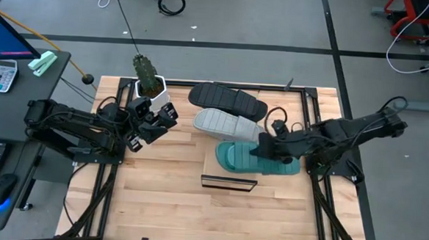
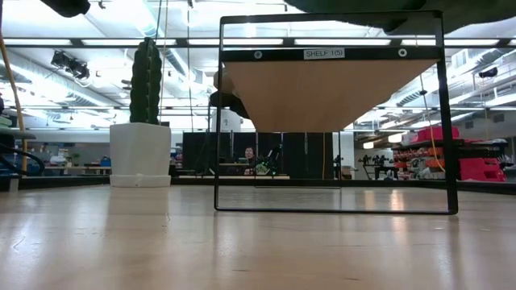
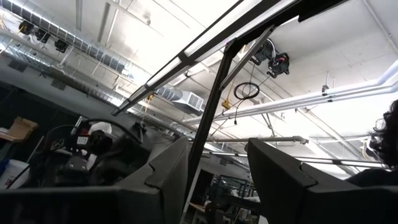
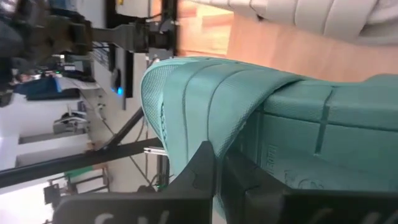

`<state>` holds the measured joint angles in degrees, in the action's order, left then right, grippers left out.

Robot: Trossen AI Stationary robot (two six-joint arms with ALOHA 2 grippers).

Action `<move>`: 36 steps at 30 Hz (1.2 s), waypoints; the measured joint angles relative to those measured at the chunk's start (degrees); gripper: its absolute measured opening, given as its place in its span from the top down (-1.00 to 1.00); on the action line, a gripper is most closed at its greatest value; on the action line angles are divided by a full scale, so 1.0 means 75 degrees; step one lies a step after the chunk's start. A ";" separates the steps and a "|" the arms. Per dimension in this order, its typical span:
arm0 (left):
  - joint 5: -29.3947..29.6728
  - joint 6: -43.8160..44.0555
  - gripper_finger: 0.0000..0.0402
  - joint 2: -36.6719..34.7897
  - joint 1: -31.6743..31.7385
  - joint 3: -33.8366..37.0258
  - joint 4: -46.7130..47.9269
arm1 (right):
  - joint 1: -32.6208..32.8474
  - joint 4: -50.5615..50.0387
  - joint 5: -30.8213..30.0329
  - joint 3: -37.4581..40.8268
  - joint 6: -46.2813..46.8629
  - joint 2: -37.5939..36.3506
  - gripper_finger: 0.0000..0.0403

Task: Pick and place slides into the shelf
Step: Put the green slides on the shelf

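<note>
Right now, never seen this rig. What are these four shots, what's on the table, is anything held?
Two dark robot arms work at a slatted wooden table.

One picture looks straight down on the table, one looks level across the tabletop, and one comes from each arm's wrist.

On the table: a cactus in a white pot and the shelf, a light-wood board in a thin black frame. On top of it lie a black slide and a light grey slide, with a teal slide held above.

The right gripper is at the teal slide; its wrist picture shows the fingers closed on the sandal's edge.

The left gripper waits beside the pot, open and empty.
</note>
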<state>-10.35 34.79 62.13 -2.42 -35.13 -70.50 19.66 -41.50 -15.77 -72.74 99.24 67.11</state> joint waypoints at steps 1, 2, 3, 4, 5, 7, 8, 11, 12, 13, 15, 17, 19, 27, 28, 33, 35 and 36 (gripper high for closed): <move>0.0000 0.0000 0.13 -0.0003 0.0000 0.0001 -0.0001 | 0.0000 0.0063 0.0018 0.0007 0.0026 0.0073 0.95; 0.0000 0.0000 0.13 0.0000 0.0000 0.0000 0.0000 | 0.0000 0.0176 0.0037 0.0007 0.0072 0.0142 0.95; 0.0000 0.0000 0.12 0.0000 0.0000 0.0003 0.0000 | -0.0002 0.0328 0.0038 0.0007 0.0130 0.0201 0.95; 0.0000 0.0000 0.12 -0.0003 0.0000 0.0001 0.0000 | -0.0020 0.0485 0.0035 0.0007 0.0149 0.0260 0.95; 0.0000 0.0000 0.12 -0.0002 0.0000 0.0000 0.0000 | -0.0047 0.0625 0.0040 0.0007 0.0149 0.0317 0.95; 0.0000 -0.0059 0.14 -0.0002 0.0000 0.0002 0.0000 | -0.0122 0.0801 0.0074 0.0007 0.0149 0.0433 0.95; 0.0000 -0.0104 0.14 -0.0002 0.0000 0.0000 -0.0002 | -0.0171 0.0857 0.0077 0.0007 0.0143 0.0483 0.95; 0.0000 -0.0125 0.14 -0.0002 0.0000 0.0000 0.0000 | -0.0340 0.1167 0.0135 0.0007 0.0100 0.0598 0.95; 0.0000 -0.0125 0.13 0.0000 0.0000 0.0000 -0.0003 | -0.0385 0.1263 0.0155 0.0007 0.0055 0.0625 0.95; 0.0000 -0.0125 0.13 -0.0003 0.0000 0.0003 -0.0003 | -0.0434 0.1341 0.0168 0.0007 0.0020 0.0664 0.95; -0.0016 -0.0123 0.12 -0.0003 0.0000 0.0000 -0.0003 | -0.0545 0.1499 0.0237 0.0007 -0.0020 0.0747 0.95; -0.0059 -0.0128 0.12 0.0000 0.0000 0.0001 -0.0037 | -0.0619 0.1553 0.0340 0.0007 -0.0037 0.0841 0.95; -0.0108 -0.0128 0.12 0.0000 -0.0003 0.0000 -0.0099 | -0.0651 0.1616 0.0435 0.0007 -0.0034 0.0947 0.95; -0.0401 -0.0199 0.12 -0.0070 0.0000 0.0000 -0.0248 | -0.0826 0.2130 0.0557 0.0007 -0.0037 0.1261 0.95; -0.0407 -0.0273 0.12 -0.0098 0.0000 0.0000 -0.0201 | -0.0872 0.2188 0.0549 0.0005 -0.0040 0.1281 0.95; -0.0421 -0.0784 0.18 -0.0641 0.0016 -0.0002 0.0965 | -0.0986 0.2151 0.0574 -0.0352 -0.0379 0.1459 0.95; -0.0341 -0.0972 0.21 -0.0980 0.0060 -0.0003 0.1706 | -0.1045 0.2000 0.0642 -0.0610 -0.0529 0.1565 0.95; -0.0326 -0.1013 0.23 -0.1184 0.0100 -0.0003 0.2134 | -0.1070 0.1812 0.0701 -0.0752 -0.0635 0.1644 0.95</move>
<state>-12.79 27.19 53.25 -1.67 -35.16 -54.49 11.64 -27.91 -10.52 -78.38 94.47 79.44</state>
